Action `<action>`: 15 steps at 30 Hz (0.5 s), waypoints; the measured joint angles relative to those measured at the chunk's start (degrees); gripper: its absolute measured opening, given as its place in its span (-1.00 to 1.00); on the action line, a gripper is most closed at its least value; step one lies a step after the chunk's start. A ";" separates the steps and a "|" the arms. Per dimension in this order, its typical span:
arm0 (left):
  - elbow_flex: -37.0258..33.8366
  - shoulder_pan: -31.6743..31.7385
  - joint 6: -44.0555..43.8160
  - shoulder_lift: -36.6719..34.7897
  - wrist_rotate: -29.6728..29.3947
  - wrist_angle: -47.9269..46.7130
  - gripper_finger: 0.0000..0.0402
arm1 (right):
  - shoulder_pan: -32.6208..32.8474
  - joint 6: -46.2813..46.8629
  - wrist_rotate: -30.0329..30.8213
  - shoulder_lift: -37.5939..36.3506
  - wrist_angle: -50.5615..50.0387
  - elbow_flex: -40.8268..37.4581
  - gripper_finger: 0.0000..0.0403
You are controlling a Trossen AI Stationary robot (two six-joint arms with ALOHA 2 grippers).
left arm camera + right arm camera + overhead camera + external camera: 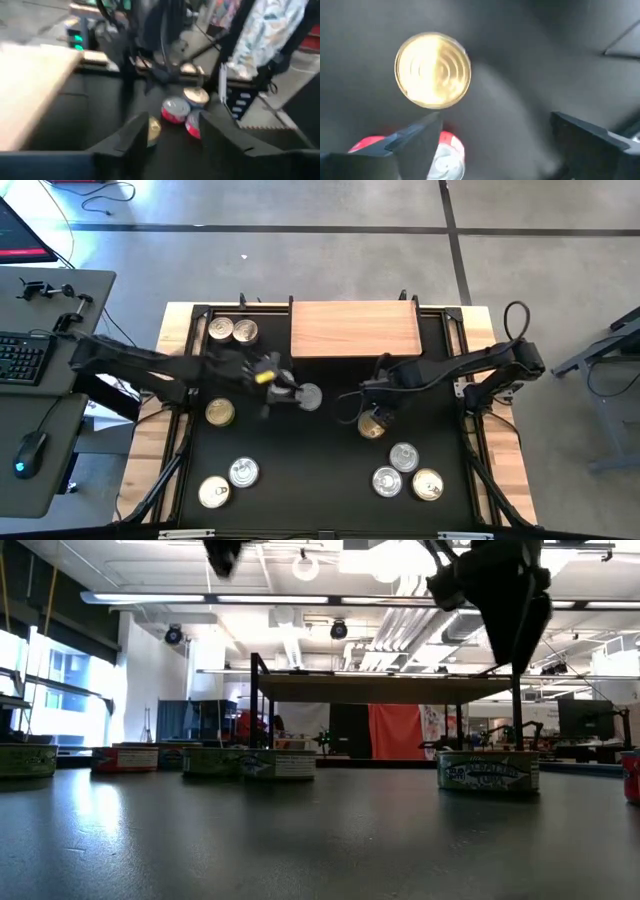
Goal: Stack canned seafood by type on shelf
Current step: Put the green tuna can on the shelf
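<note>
- Tins: a gold-lidded tin (372, 425) lies flat on the black table (330, 480), directly under the right claw (376, 412). In the right wrist view it sits ahead of the fingertips, not yet between them.
- The right claw is spread wide and holds nothing. A red-sided tin (447, 157) lies partly hidden under one of its fingers (415, 142).
- Step in hand, as I judge it, is picking up that gold tin. The claw should be centred so the fingers straddle the rim, then lowered until they reach the side wall, and closed square on it. Care is needed that a finger does not come down on the red-sided neighbour.
- The shelf (355, 328) stands beyond the right claw, at the far edge of the table, with its top bare. The lift must clear its front edge before the tin is set down flat.
- The left claw (285, 385) hangs near mid-table, well apart from the right one. Its fingers stand apart with nothing between them, and a silver-lidded tin (310, 396) lies just beside it.
- Count from above: ten tins, all on the table and none on the shelf, about six gold-lidded and four silver.
- There are two claws and one shelf.
</note>
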 joint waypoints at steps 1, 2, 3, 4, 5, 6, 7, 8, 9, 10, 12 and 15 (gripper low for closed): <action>-2.42 0.37 -0.40 2.25 1.46 6.41 -0.44 | 0.58 1.54 -0.23 -0.04 -0.54 0.00 0.70; -4.39 0.77 -1.27 4.70 2.75 13.66 -0.56 | 1.25 3.13 -0.34 -0.22 -0.95 0.00 0.65; -5.88 1.32 -2.55 7.24 3.66 20.01 -0.70 | 1.98 4.58 -0.56 -0.40 -1.13 -0.02 0.59; -7.09 1.92 -4.69 10.45 4.22 25.23 -0.84 | 2.74 6.28 -0.94 -0.64 -1.13 -0.02 0.53; -7.47 2.31 -7.14 13.80 4.79 29.26 -0.91 | 3.60 7.95 -1.25 -0.78 -1.22 -0.02 0.47; -7.38 2.57 -8.80 17.31 6.02 32.31 -0.95 | 4.51 9.48 -1.46 -0.82 -1.30 -0.02 0.41; -6.79 2.68 -9.11 20.74 7.44 34.11 -0.95 | 5.39 10.83 -1.93 -1.04 -1.43 -0.02 0.34; -5.63 2.47 -8.90 23.49 8.90 34.68 -0.95 | 6.33 12.52 -2.25 -1.35 -1.88 -0.04 0.28; -3.86 1.97 -8.20 25.99 9.90 34.70 -0.97 | 7.14 14.07 -2.25 -1.84 -2.17 -0.04 0.20; -1.74 1.51 -7.10 28.30 10.28 34.62 -0.99 | 7.85 15.35 -2.26 -2.40 -2.34 -0.04 0.13; 1.70 0.65 -3.82 32.21 9.50 33.42 -0.99 | 9.03 18.06 -2.19 -3.60 -2.95 -0.04 -0.04; 6.62 -0.26 -0.08 38.89 4.23 32.24 -1.00 | 10.49 20.77 -0.95 -5.58 -3.56 -0.04 -0.36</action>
